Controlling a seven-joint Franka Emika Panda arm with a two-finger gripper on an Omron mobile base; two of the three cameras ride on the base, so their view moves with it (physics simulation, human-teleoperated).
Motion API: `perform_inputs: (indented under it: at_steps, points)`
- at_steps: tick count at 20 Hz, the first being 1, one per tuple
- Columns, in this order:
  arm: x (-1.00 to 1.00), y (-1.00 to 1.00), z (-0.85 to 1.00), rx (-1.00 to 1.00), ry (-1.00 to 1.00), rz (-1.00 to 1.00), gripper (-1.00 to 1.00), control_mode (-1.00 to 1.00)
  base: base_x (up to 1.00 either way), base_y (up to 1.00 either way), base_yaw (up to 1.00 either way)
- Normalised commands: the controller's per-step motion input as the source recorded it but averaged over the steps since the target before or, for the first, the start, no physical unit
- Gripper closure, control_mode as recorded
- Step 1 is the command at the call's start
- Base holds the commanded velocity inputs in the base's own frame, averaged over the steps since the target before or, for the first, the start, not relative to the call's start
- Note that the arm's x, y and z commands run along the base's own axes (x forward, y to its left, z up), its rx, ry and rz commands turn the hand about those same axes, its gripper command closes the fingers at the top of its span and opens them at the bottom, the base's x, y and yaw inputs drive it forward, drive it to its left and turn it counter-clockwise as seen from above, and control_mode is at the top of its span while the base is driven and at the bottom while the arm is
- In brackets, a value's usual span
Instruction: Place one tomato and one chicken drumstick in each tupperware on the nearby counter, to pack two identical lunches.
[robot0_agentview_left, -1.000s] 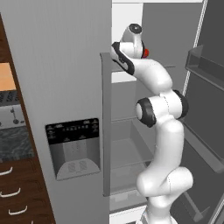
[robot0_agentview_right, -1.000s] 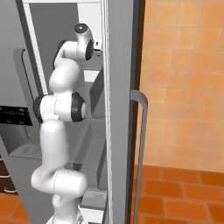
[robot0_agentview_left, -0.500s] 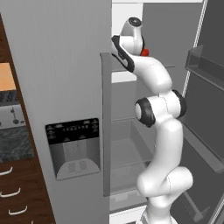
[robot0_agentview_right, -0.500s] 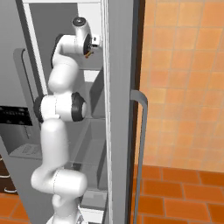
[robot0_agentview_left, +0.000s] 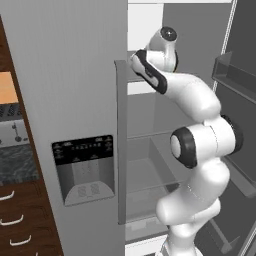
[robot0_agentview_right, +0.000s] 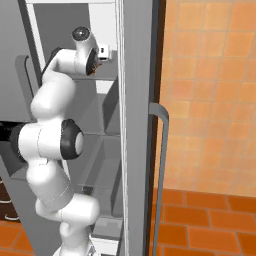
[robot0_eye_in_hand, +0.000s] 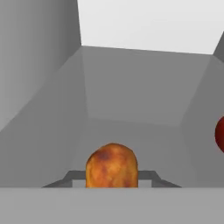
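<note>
A browned chicken drumstick (robot0_eye_in_hand: 112, 166) sits low in the middle of the hand view, above a grey fridge shelf (robot0_eye_in_hand: 131, 109). My gripper (robot0_eye_in_hand: 112, 177) is shut on it, a grey finger tip (robot0_eye_in_hand: 72, 177) pressed against each side. A red tomato (robot0_eye_in_hand: 220, 133) is cut off by the right edge of that view, farther back on the same shelf. In both base views my arm (robot0_agentview_left: 200, 100) reaches up into the open fridge, the hand (robot0_agentview_right: 100, 50) at the top shelf. The tupperware is out of view. A strip of the speckled counter (robot0_agentview_left: 15, 167) shows at far left.
The closed grey fridge door (robot0_agentview_left: 85, 125) with its dispenser panel stands left of the arm, and the open door (robot0_agentview_right: 137, 125) with a long handle is to the right. A silver toaster (robot0_agentview_left: 12, 132) is on the counter, above dark drawers (robot0_agentview_left: 20, 220).
The hand has turned and drawn back toward the fridge opening. The red spot beside it in the earlier left base view is now covered by the wrist.
</note>
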Motion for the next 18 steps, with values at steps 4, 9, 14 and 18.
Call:
perform_inputs:
  at_steps: [4,9,14,18]
  points:
    - [-1.0,-0.24,0.08,0.0,-0.01,0.0,1.0,-1.0,0.0,0.0,0.0]
    - [-1.0,-0.25,0.29,0.0,0.14,-0.07,1.0,-1.0,0.0,0.0,0.0]
    - [-1.0,-0.09,0.3,0.0,0.23,-0.06,1.0,-1.0,0.0,0.0,0.0]
    - [-1.0,-0.03,-0.58,-0.07,0.16,-0.03,1.0,-1.0,0.0,0.0,0.0]
